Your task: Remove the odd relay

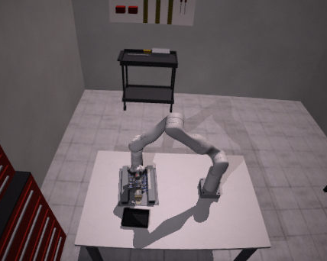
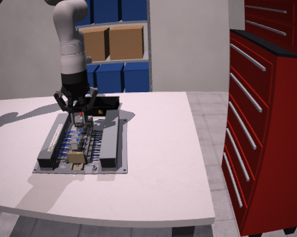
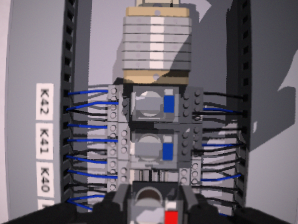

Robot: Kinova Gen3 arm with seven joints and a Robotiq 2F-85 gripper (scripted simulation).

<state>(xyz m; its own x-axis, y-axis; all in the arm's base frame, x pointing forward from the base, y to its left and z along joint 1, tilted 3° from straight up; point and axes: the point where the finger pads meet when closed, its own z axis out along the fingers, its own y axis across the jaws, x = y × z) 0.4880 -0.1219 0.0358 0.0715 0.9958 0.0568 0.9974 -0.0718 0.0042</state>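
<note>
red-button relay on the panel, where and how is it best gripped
Likely best by the two opposite side faces of its upper body, from straight above. The grey boxy relay with the red button stands upright in a row with blue-button relays along the panel, so fingers on the sides facing the two long grey wire ducts should avoid its neighbours.

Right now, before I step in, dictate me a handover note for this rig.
Gripper: shut on the red-button relay.
Done: relay gripped, apparently clear of its socket.
Panel: looks flat.
Left: put the relay in the black tray; check no blue-button relay leans. Not all are clearly visible.
</note>
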